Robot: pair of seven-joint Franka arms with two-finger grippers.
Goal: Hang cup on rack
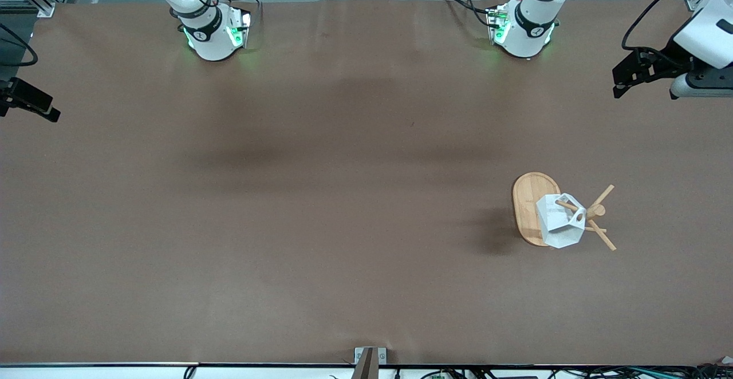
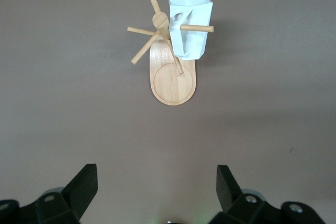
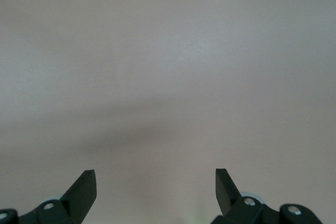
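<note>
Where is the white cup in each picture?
Front view: the cup hangs on a peg of the rack, toward the left arm's end of the table.
Left wrist view: the cup hangs on a peg near the top.
Right wrist view: not in it.
Shared landmark: the rack's oval base.

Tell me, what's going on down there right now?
Left gripper and right gripper both open, up over bare table. Cup hanging on rack peg by its handle hole. Nothing in the way.
</note>
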